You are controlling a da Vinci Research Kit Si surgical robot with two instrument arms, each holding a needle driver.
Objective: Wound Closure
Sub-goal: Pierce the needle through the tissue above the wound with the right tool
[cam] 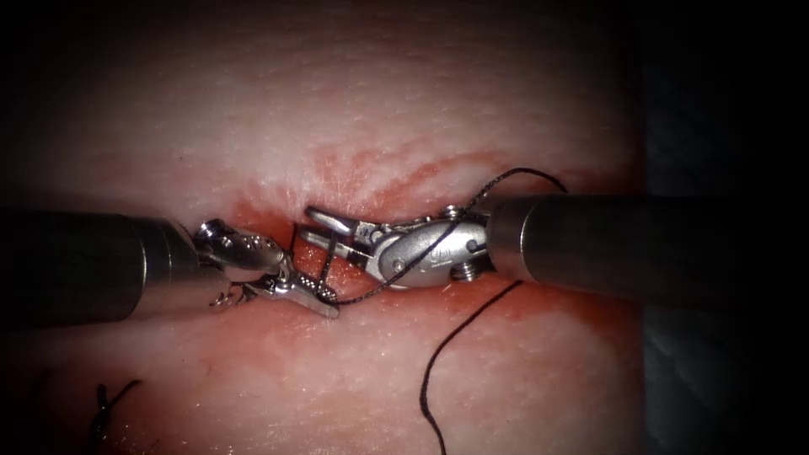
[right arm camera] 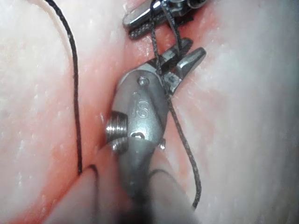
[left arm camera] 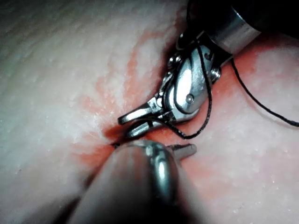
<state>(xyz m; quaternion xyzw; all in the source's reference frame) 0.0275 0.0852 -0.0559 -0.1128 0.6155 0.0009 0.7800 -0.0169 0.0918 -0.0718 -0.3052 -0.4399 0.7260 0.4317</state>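
Observation:
My left tool [cam: 324, 302] comes in from the left with its jaws shut on the black thread [cam: 371, 291] over the red-stained cut [cam: 270, 221] in the tissue [cam: 404, 109]. From there the thread runs up across the body of my right tool [cam: 305, 224] and arcs away above its shaft. The right tool's jaws stand a little apart, and a short dark strand [cam: 329, 259] crosses between them towards the left jaws. The right wrist view has this strand [right arm camera: 174, 35] entering the open right jaws [right arm camera: 189, 53], with the left tool [right arm camera: 138, 21] just beyond.
A second length of thread [cam: 438, 354] trails from under the right shaft down over the tissue to the near edge. Dark thread ends [cam: 105, 409] lie at the near left. Red fluid [cam: 404, 181] stains the tissue around the cut.

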